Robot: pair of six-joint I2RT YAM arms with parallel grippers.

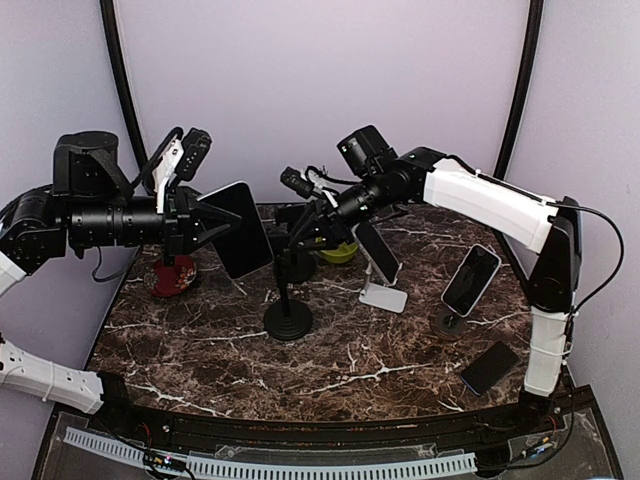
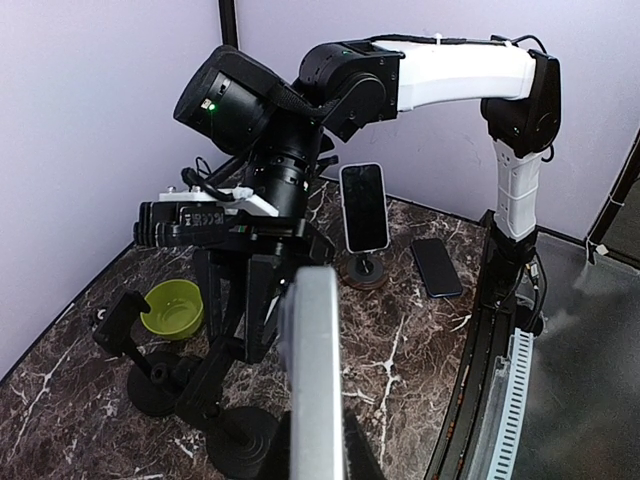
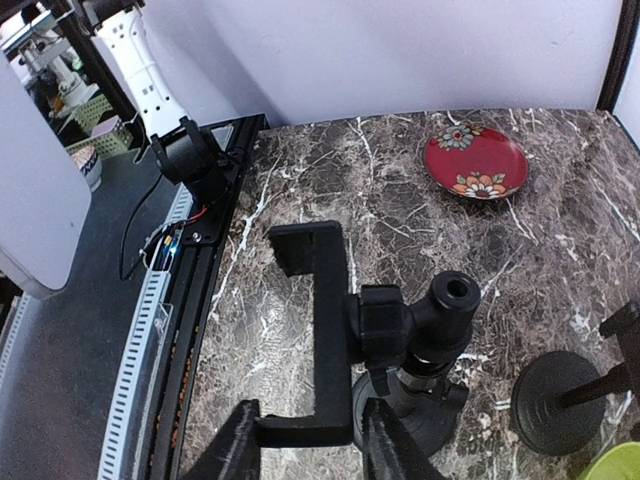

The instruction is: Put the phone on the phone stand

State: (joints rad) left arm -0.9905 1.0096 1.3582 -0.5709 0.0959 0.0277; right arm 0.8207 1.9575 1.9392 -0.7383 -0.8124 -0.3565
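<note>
Phone [image 1: 238, 228] clamped in left gripper [image 1: 212, 224], upright in the air, left of black stand [image 1: 288, 318], not yet on it; right gripper [image 3: 312, 440] straddles lower end of the stand's bracket [image 3: 325, 330], fingers apart, contact cannot be told. Risks: right arm crowds the bracket, so the phone may strike its fingers on approach; a loose hold lets the bracket swivel and the phone slip off. Around: second black stand [image 1: 300, 265] and green bowl [image 1: 338, 250] just behind; red plate [image 1: 172, 278] under left arm; white stand [image 1: 383, 295] with its own phone to the right.
</note>
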